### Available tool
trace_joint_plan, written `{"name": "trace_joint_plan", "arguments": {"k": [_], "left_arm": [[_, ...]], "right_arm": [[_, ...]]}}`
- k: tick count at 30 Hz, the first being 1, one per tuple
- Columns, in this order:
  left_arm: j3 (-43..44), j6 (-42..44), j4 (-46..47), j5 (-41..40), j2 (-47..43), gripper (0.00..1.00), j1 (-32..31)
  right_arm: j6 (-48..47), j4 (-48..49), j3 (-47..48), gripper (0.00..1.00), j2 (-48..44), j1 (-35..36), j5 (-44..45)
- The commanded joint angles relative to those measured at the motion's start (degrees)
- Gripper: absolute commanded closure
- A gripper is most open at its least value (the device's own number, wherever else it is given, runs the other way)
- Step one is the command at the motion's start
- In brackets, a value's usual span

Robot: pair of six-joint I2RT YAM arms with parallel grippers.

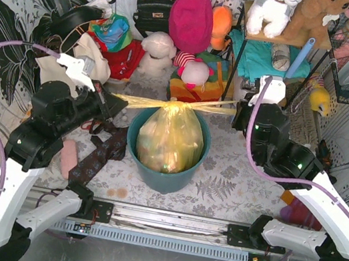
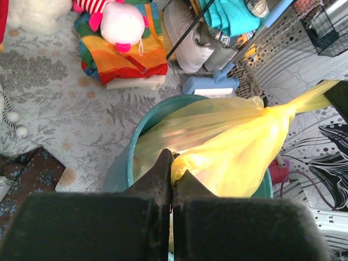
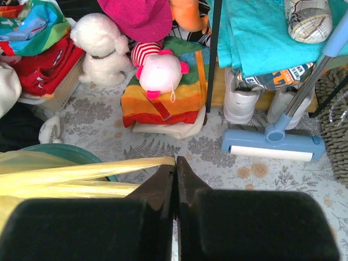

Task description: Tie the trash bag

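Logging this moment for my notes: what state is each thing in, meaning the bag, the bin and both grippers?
trash bag: sitting in the bin, neck bunched, two tails pulled taut sideways.
teal bin: upright, bag inside.
left gripper: shut on the bag's left tail.
right gripper: shut on the bag's right tail.

The left gripper (image 1: 114,97) and the right gripper (image 1: 238,108) are held raised, level and well apart, jaws pressed together on opposite stretched ends of the trash bag (image 1: 170,136).
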Motion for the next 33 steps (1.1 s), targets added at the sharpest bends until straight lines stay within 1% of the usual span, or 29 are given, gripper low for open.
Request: {"name": "trace_joint_plan", "arguments": {"k": [1, 5, 9, 12, 17, 20, 24, 28, 33], "left_arm": [[-4.45, 1.31, 0.63, -4.8, -2.0, 1.0, 0.7], [-9.12, 0.8, 1.26, -5.39, -2.67, 1.0, 0.74], [-9.77, 1.39, 0.78, -6.11, -1.73, 1.0, 0.7], [-8.41, 1.8, 0.3, -5.8, -0.28, 1.0, 0.79], [-1.61, 2.7, -0.72, -3.58, 1.5, 1.0, 0.79], [-0.67, 2.96, -1.75, -3.97, 1.45, 1.0, 0.79], [-4.83, 2.74, -1.89, -6.15, -0.46, 1.0, 0.79], [-9.62, 1.54, -1.06, -6.45, -2.34, 1.0, 0.8], [-11.81, 0.92, -0.14, -6.18, -3.23, 1.0, 0.88]], "right_arm": [[-1.37, -0.71, -2.35, 1.0, -1.1, -1.25, 5.88], [2.01, -2.03, -7.08, 1.0, -3.5, -2.51, 6.05], [3.43, -3.24, -8.16, 1.0, -4.32, -3.51, 5.42], [3.16, -3.06, -7.28, 1.0, -3.99, -3.69, 4.75], [0.8, -3.14, -1.75, 1.0, -1.46, -3.77, 3.39], [-0.06, -3.2, -0.22, 1.0, -0.48, -3.77, 3.11], [0.75, -3.0, -2.58, 1.0, -1.03, -3.77, 3.4], [3.68, -3.6, -6.78, 1.0, -2.17, -4.16, 3.1], [5.62, -3.29, -9.47, 1.0, -3.76, -4.22, 1.75]]}}
